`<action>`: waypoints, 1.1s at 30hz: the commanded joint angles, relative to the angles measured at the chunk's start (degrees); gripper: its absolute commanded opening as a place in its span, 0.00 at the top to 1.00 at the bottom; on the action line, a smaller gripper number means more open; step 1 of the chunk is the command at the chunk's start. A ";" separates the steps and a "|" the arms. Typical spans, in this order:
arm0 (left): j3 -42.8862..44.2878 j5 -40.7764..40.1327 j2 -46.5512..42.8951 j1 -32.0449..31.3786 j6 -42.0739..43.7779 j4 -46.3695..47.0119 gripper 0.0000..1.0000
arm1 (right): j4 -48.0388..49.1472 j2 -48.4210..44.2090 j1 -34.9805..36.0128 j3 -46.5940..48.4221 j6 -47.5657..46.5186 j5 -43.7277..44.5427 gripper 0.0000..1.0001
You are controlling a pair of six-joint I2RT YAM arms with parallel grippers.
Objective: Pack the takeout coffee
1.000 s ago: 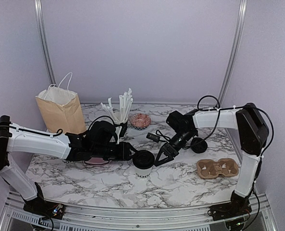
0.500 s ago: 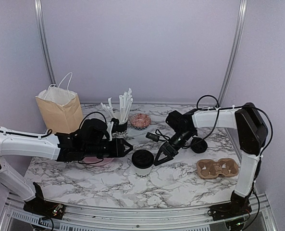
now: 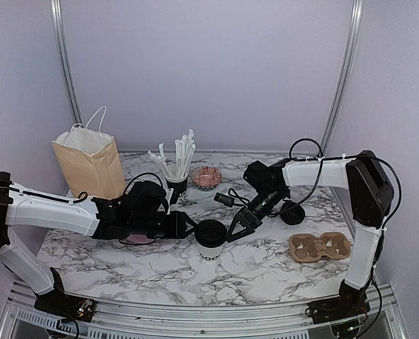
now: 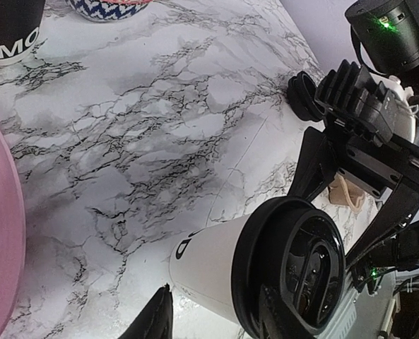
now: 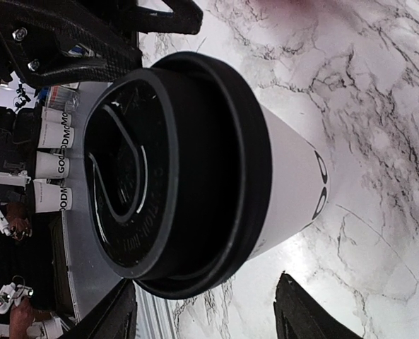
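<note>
The takeout coffee [image 3: 210,240] stands upright in the middle of the marble table [image 3: 160,268], a white paper cup with black lettering and a black lid [image 3: 210,231]. My left gripper [image 3: 189,226] reaches in from the cup's left and is open. In the left wrist view its fingers [image 4: 155,321] are short of the cup [image 4: 213,265], and a gap shows beside the cup wall. My right gripper [image 3: 235,232] comes in from the right, also open. In the right wrist view its fingertips [image 5: 302,311] stand wide apart at the near side of the cup, short of touching it.
A brown paper bag [image 3: 89,166] stands open at the back left. A black cup of white straws [image 3: 177,185] and a patterned bowl [image 3: 206,176] sit behind the coffee. A pink plate [image 3: 142,239] lies under my left arm. A cardboard cup carrier [image 3: 321,246] lies at the right.
My left gripper drew back to the left from the cup, then came forward to it again. The cup and my right gripper have stayed where they were.
</note>
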 commanded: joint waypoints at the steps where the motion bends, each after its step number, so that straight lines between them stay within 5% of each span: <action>1: 1.42 1.84 1.16 0.26 0.24 0.37 0.58 | -0.89 0.21 0.08 2.64 -1.33 -1.74 0.36; 11: 0.89 2.68 2.69 0.26 -0.76 0.01 0.61 | -1.01 1.96 0.11 3.52 -0.81 -1.28 0.36; 25: -5.14 0.75 5.22 0.17 -3.64 -1.14 0.67 | 5.73 7.05 -0.26 0.07 5.81 23.60 0.45; 33: -1.38 0.93 3.17 -0.25 -0.68 -1.67 0.67 | 4.31 3.95 -1.01 2.43 2.95 18.64 0.47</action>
